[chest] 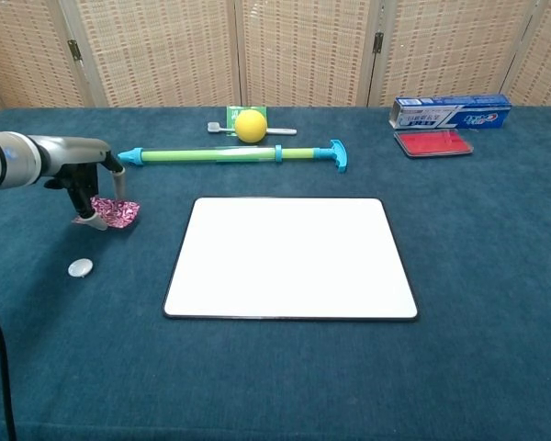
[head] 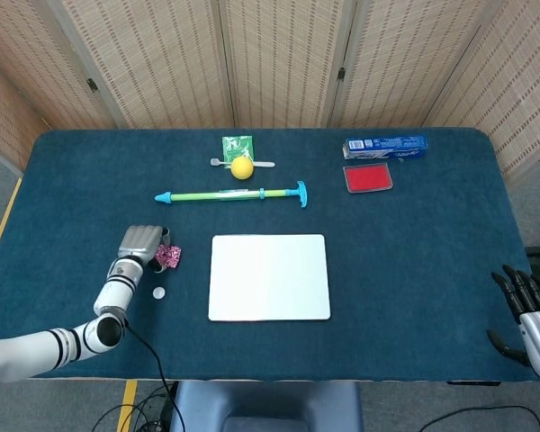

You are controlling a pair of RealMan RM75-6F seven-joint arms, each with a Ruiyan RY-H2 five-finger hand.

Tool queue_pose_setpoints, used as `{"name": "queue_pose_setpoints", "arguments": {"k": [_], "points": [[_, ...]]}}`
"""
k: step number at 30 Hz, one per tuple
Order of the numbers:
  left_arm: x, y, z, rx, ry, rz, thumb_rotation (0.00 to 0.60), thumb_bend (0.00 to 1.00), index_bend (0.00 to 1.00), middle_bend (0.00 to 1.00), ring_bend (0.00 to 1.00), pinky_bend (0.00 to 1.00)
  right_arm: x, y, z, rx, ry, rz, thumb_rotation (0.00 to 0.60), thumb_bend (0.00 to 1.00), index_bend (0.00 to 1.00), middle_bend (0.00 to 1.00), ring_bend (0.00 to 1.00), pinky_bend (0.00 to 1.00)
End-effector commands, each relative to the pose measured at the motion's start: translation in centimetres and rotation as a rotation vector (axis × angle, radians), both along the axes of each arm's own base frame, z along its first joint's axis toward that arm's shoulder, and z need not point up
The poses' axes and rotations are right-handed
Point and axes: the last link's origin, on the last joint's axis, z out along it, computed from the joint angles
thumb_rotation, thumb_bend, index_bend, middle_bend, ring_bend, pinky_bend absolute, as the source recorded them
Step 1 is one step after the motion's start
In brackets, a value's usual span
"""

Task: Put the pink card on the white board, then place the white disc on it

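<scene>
The pink patterned card (chest: 118, 212) (head: 169, 256) is pinched by the fingers of my left hand (chest: 84, 179) (head: 142, 245), left of the white board (chest: 289, 257) (head: 269, 276). The card looks tilted and slightly off the cloth. The small white disc (chest: 80, 267) (head: 158, 292) lies on the table just in front of that hand, apart from it. My right hand (head: 529, 315) hangs past the table's right front corner with its fingers spread and nothing in them; only the head view shows it.
Behind the board lies a green and blue pump (chest: 231, 155). A yellow ball (chest: 250, 125) sits on a green packet with a toothbrush at the back. A toothpaste box (chest: 451, 111) and a red tray (chest: 432, 142) stand at the back right.
</scene>
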Motion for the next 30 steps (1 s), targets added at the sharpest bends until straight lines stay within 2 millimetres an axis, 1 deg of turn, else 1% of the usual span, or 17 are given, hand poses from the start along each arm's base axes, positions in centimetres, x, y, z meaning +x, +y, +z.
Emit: {"name": "queue_pose_setpoints", "arguments": {"k": [1, 5, 10, 14, 17, 20, 26, 30], "points": [[1.9, -0.4, 0.6, 0.014, 0.010, -0.035, 0.600, 0.25, 0.42, 1.00, 1.00, 0.89, 0.0, 0.0, 0.2, 0.003, -0.006, 0.005, 0.600, 0.20, 0.00, 0.00, 0.00, 0.00], [4.3, -1.5, 0.6, 0.016, 0.018, -0.071, 0.600, 0.25, 0.42, 1.00, 1.00, 0.89, -0.1, 0.1, 0.4, 0.017, -0.027, 0.012, 0.600, 0.20, 0.00, 0.00, 0.00, 0.00], [8.4, -3.4, -0.2, 0.008, 0.039, -0.131, 0.600, 0.25, 0.42, 1.00, 1.00, 0.89, 0.0, 0.6, 0.9, 0.040, -0.057, 0.042, 0.600, 0.20, 0.00, 0.00, 0.00, 0.00], [12.0, -4.7, -1.8, -0.009, 0.057, -0.194, 0.600, 0.25, 0.42, 1.00, 1.00, 0.89, 0.0, 1.2, 1.5, 0.045, -0.080, 0.069, 0.600, 0.20, 0.00, 0.00, 0.00, 0.00], [14.4, -5.3, -3.1, -0.021, 0.080, -0.238, 0.600, 0.25, 0.42, 1.00, 1.00, 0.89, -0.1, 1.5, 2.1, 0.027, -0.100, 0.079, 0.600, 0.20, 0.00, 0.00, 0.00, 0.00], [16.3, -5.9, -4.5, -0.039, 0.089, -0.266, 0.600, 0.25, 0.41, 1.00, 1.00, 0.89, -0.2, 1.8, 2.6, 0.021, -0.117, 0.094, 0.600, 0.20, 0.00, 0.00, 0.00, 0.00], [18.7, -6.3, -7.2, -0.064, 0.145, -0.312, 0.600, 0.25, 0.41, 1.00, 1.00, 0.89, -0.3, 2.5, 3.4, -0.002, -0.148, 0.120, 0.600, 0.20, 0.00, 0.00, 0.00, 0.00], [19.6, -6.3, -8.8, -0.080, 0.154, -0.326, 0.600, 0.25, 0.41, 1.00, 1.00, 0.89, -0.5, 2.7, 3.8, -0.003, -0.159, 0.126, 0.600, 0.20, 0.00, 0.00, 0.00, 0.00]]}}
